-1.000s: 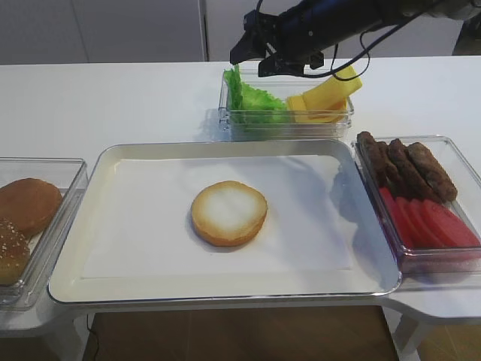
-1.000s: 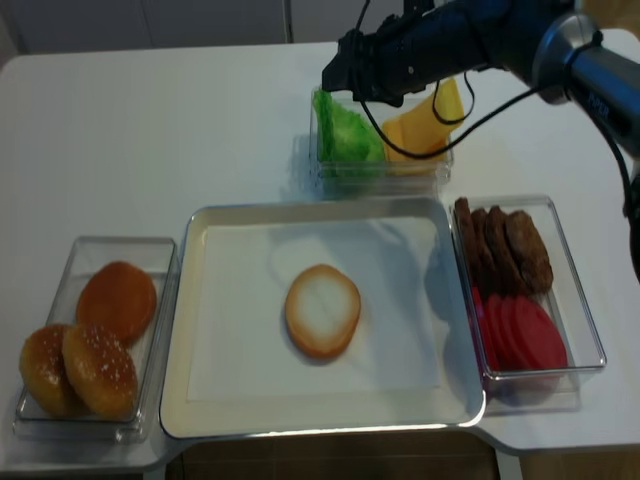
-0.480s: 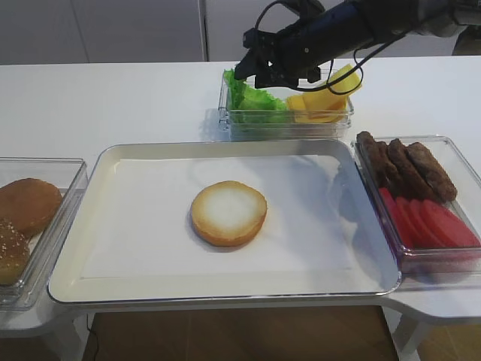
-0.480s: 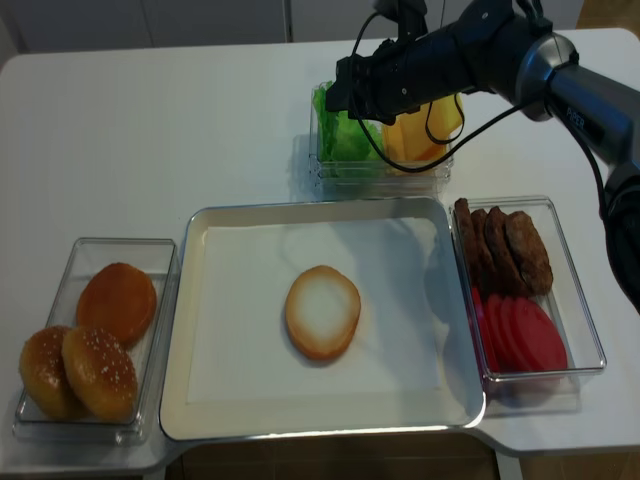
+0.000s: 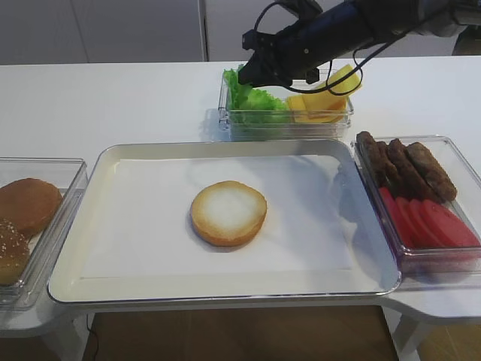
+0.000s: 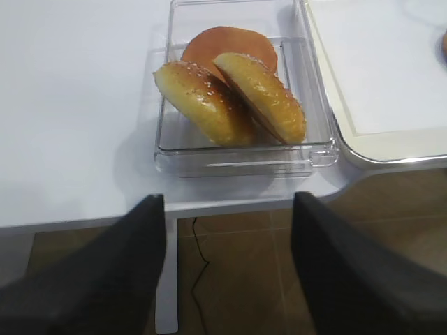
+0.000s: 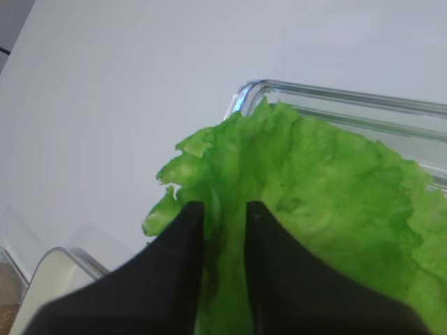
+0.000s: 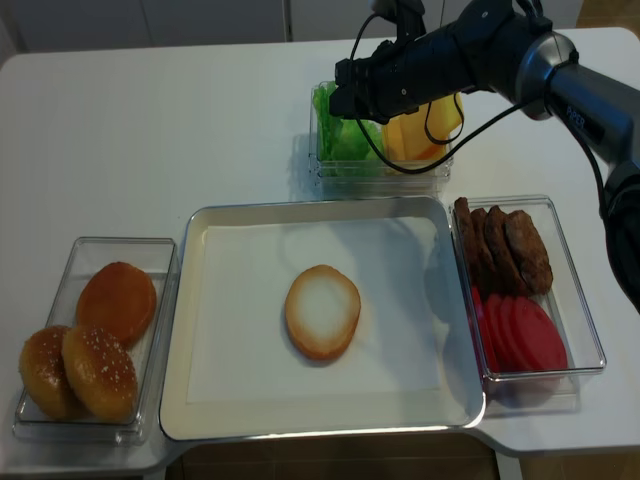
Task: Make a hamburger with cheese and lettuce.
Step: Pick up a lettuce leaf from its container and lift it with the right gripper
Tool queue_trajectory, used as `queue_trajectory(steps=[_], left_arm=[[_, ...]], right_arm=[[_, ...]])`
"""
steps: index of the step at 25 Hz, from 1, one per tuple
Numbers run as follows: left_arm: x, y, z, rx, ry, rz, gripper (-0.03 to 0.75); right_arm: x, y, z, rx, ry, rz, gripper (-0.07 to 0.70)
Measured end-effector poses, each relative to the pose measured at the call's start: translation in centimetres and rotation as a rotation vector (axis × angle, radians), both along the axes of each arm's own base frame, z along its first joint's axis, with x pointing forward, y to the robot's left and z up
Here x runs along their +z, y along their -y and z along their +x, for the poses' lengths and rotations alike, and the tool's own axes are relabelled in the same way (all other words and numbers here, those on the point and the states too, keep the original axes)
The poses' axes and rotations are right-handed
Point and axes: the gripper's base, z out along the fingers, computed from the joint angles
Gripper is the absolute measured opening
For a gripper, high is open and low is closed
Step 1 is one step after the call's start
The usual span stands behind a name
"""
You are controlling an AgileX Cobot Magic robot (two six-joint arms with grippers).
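Observation:
The hamburger bun half (image 5: 228, 213) lies cut face up in the middle of the paper-lined metal tray (image 5: 113, 162); it also shows in the realsense view (image 8: 322, 311). The green frilly lettuce (image 5: 254, 98) and the yellow cheese slices (image 5: 325, 102) share a clear box at the back. My right gripper (image 5: 252, 71) is down at the lettuce end of that box. In the right wrist view its jaws (image 7: 225, 209) stand close together with a fold of lettuce (image 7: 335, 202) pinched between them. My left gripper (image 6: 227, 209) is open and empty, off the table's near left edge.
A clear box of brown domed buns (image 6: 230, 98) stands left of the tray (image 5: 26, 207). A clear box with dark patties (image 5: 409, 165) and red tomato slices (image 5: 432, 222) stands right of the tray. The right arm and its cables span the back right.
My right gripper has moved down from above the box to the lettuce at its left end and has closed on the leaf. The bun half and left gripper have not moved.

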Motion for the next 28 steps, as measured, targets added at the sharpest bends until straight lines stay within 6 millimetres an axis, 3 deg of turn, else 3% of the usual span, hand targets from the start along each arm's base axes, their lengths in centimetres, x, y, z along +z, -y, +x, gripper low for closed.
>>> queue_trajectory(steps=[5, 12, 28], left_arm=[[0.0, 0.0, 0.0, 0.0, 0.0, 0.0, 0.422], [0.0, 0.0, 0.0, 0.0, 0.0, 0.0, 0.422], [0.0, 0.0, 0.0, 0.0, 0.0, 0.0, 0.422]], right_arm=[[0.0, -0.1, -0.1, 0.024, 0.002, -0.005, 0.057], [0.0, -0.1, -0.3, 0.037, -0.001, -0.005, 0.032], [6.8, 0.5, -2.7, 0.076, 0.113, 0.001, 0.032]])
